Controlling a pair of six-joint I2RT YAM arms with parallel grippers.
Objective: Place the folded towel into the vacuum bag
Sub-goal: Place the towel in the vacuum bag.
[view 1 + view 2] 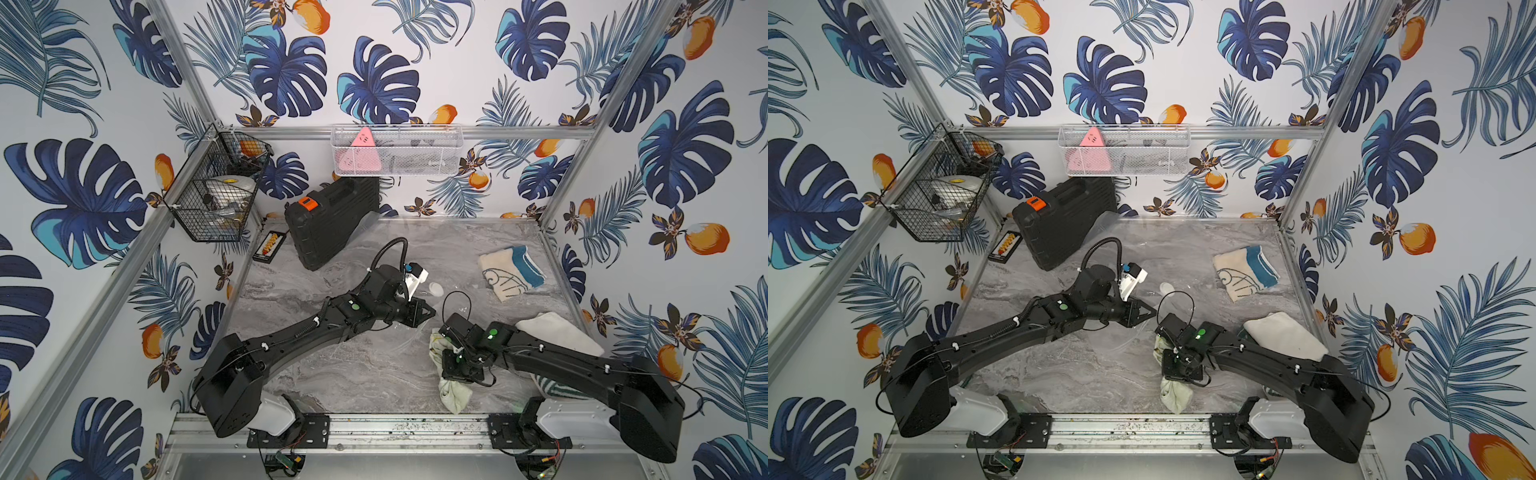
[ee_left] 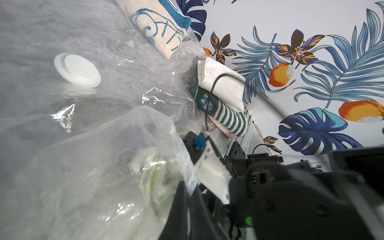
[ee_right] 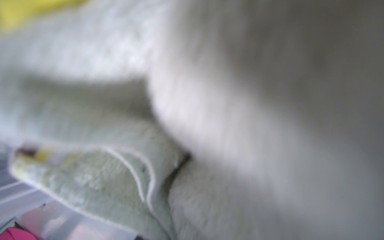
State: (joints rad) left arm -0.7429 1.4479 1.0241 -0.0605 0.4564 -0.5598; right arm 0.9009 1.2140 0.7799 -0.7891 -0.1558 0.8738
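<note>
Towel [image 3: 93,176]: probably soft, light, floppy; take its thick fold. Your right gripper [image 1: 455,370] presses into it, grip unclear; left gripper [image 1: 431,312] pinches slippery vacuum bag [image 2: 83,128].

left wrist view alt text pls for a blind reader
A clear crinkly plastic vacuum bag with a round white valve fills the foreground. Beyond it lie a cream-and-blue towel and a white towel stacked on a green-striped towel, by leaf-print wallpaper.

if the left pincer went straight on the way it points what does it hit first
Probably the right arm's wrist, which sits just ahead of the left pincer, though depth is unclear.
</note>
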